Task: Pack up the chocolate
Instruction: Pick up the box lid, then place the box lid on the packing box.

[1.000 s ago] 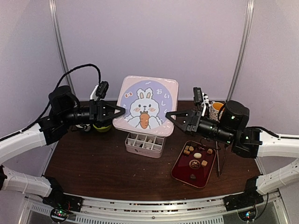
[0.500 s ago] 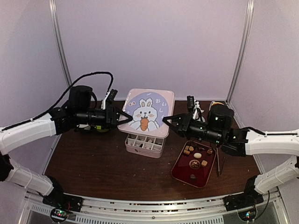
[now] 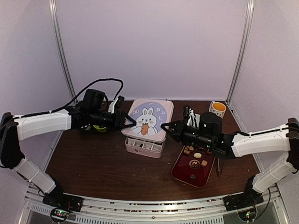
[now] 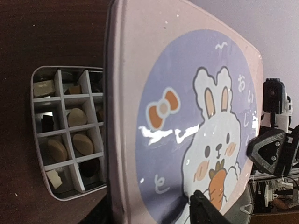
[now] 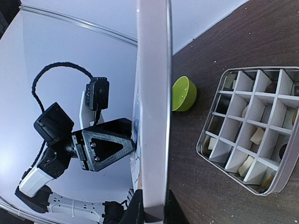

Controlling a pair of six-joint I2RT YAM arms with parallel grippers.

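While the right gripper (image 3: 164,126) clamps the pink bunny-print tin lid (image 3: 148,116) above the part-filled white divided box (image 3: 140,150), chocolates (image 3: 198,155) lie unpacked beside it; left gripper's (image 3: 132,122) hold unclear.

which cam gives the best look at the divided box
Right wrist: nearly the whole grid of the divided box lies uncovered, with only one edge cropped. Left wrist shows just a strip beside the lid, though the chocolate pieces there are clear. Top external shows only the front rows below the lid.
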